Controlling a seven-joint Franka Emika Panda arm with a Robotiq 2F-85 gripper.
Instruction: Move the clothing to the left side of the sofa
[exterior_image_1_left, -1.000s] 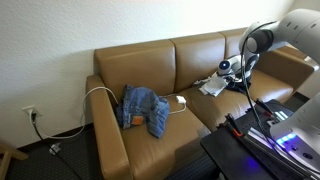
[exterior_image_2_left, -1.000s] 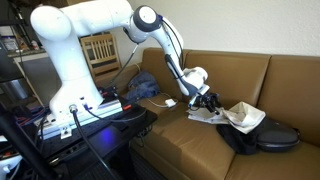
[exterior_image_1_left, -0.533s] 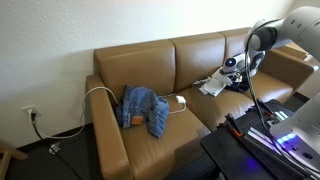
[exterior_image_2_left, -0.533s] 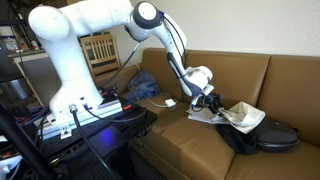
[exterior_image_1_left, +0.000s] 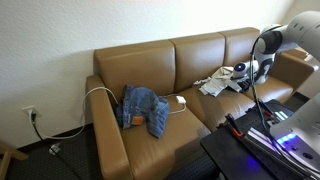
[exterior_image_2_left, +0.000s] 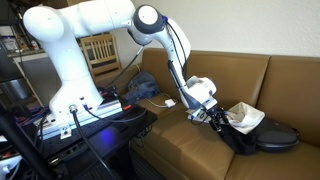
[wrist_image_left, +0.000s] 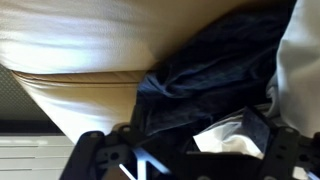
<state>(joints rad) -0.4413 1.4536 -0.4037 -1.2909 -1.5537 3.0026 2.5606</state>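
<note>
Blue jeans (exterior_image_1_left: 143, 108) lie crumpled on the sofa's (exterior_image_1_left: 190, 60) left cushion in an exterior view; they also show at the sofa's far end (exterior_image_2_left: 146, 88) in the other. A white cloth (exterior_image_1_left: 214, 84) (exterior_image_2_left: 243, 116) lies on the seat further along, next to a dark garment (exterior_image_2_left: 262, 138). My gripper (exterior_image_1_left: 245, 72) (exterior_image_2_left: 214, 113) hangs low over the white cloth and the dark garment. In the wrist view the gripper (wrist_image_left: 195, 160) is open, with dark blue fabric (wrist_image_left: 210, 70) and a patch of white cloth (wrist_image_left: 225, 138) just below the fingers. Contact is unclear.
A white cable (exterior_image_1_left: 100, 92) with a charger (exterior_image_1_left: 180, 99) lies across the sofa by the jeans. A wall socket (exterior_image_1_left: 30, 113) sits low on the wall. The robot's stand with cables (exterior_image_2_left: 80, 120) is in front of the sofa. A wooden chair (exterior_image_2_left: 98, 48) stands behind.
My gripper has moved along the sofa away from the jeans, past the white cloth toward the dark garment, and lower toward the seat. The clothing has not moved.
</note>
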